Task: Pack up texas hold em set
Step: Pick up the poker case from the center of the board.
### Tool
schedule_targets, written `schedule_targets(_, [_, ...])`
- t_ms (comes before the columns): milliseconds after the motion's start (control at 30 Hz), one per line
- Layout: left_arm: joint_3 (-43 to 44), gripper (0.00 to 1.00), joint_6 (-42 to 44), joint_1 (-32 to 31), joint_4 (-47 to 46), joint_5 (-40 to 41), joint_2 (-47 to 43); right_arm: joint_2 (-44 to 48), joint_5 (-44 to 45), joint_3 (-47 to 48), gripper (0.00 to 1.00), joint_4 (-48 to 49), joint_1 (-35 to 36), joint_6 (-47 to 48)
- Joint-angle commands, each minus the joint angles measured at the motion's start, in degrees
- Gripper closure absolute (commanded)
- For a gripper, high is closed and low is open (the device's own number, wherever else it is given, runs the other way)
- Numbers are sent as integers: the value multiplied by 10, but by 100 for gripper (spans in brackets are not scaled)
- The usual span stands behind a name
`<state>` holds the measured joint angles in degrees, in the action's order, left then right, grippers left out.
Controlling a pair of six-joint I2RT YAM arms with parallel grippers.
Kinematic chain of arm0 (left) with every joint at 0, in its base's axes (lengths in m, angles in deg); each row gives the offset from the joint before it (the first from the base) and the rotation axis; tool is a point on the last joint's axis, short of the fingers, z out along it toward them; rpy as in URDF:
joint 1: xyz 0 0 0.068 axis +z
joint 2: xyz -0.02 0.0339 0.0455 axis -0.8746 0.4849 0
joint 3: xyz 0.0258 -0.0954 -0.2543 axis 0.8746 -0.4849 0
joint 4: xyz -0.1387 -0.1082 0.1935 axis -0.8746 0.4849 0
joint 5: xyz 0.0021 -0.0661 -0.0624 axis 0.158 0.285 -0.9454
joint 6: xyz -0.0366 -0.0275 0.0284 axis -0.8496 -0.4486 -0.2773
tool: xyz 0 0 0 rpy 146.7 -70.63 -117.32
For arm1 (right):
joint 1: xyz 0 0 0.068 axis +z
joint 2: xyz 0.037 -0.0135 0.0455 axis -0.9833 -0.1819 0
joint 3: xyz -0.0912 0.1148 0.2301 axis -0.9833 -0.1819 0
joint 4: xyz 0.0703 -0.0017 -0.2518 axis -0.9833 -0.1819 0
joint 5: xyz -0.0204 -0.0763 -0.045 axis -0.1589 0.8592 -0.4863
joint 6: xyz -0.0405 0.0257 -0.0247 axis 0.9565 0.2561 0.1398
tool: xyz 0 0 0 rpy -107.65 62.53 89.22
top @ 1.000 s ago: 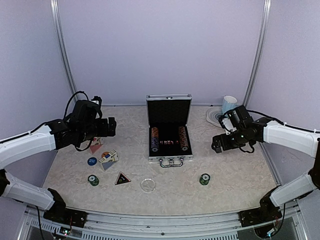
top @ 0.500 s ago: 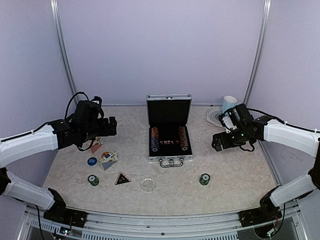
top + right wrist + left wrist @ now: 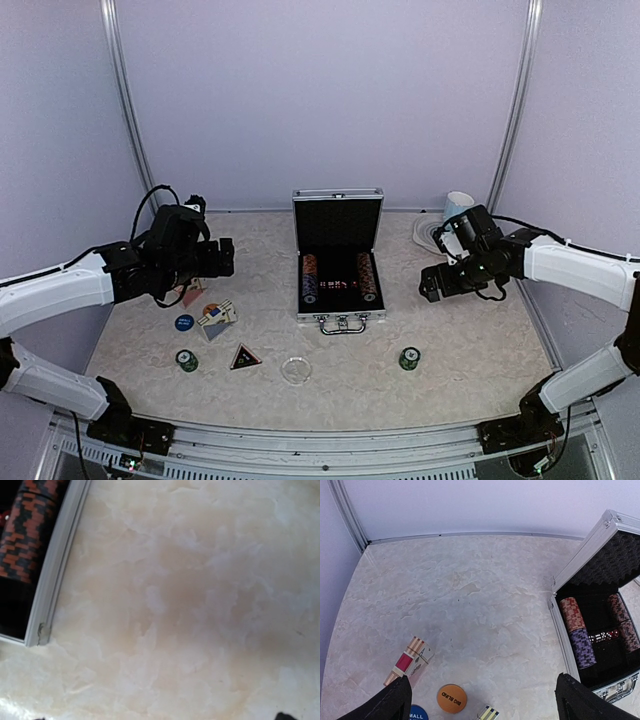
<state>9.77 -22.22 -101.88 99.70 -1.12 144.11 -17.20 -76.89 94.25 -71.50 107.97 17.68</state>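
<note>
Hovering Open-Jawed on Both Sides of the Open Case

We see the briefcase [image 3: 338,300] at the middle of the table [image 3: 470,385]. Its lid [image 3: 338,222] stands upright, facing the arms, and its handle points to the near edge. Two chip rows lie inside on the black lining. The left chip row [image 3: 309,278] and the right chip row [image 3: 367,277] run front to back, with a dark gap between them.

The rest of the set is out on the table. Left of the case we find the red card deck [image 3: 409,661], with the orange disc [image 3: 452,698] near it. The blue card deck [image 3: 220,318] is just beside that disc, and the blue disc [image 3: 184,322] lies a little further left. Toward the near edge sit the left green chip stack [image 3: 187,360], the black triangle [image 3: 245,357] and the clear disc [image 3: 295,370]. The right green chip stack [image 3: 409,357] stands alone to the right of the case's front.

The left gripper [image 3: 222,256] hangs above the red deck area, aimed toward the back of the table. In its wrist view we see its fingers [image 3: 390,705] spread far apart at the bottom corners, with nothing between them. The right gripper [image 3: 430,285] hovers just right of the case, clear of it. Its wrist view shows bare table and the case's corner with orange-and-black chips. Only dark slivers of its fingers show at the bottom edge, so we take its jaws as spread wide and empty too.

In the far right corner a light-blue mug [image 3: 458,208] stands by a round coaster [image 3: 428,233].
</note>
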Motion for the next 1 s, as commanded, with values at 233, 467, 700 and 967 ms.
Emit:
schedule_targets(233, [38, 1, -20, -6, 72, 17, 16, 39, 2, 0, 1, -11, 21, -2])
schedule_targets(467, [16, 1, -39, -17, 104, -1, 15, -4, 35, 37, 1, -40, 73, 17])
schedule_targets(700, [17, 1, -36, -27, 116, 9, 32, -28, 27, 39, 1, -34, 113, 22])
schedule_targets(967, [39, 1, -17, -28, 107, -8, 43, -4, 50, 17, 1, 2, 112, 4])
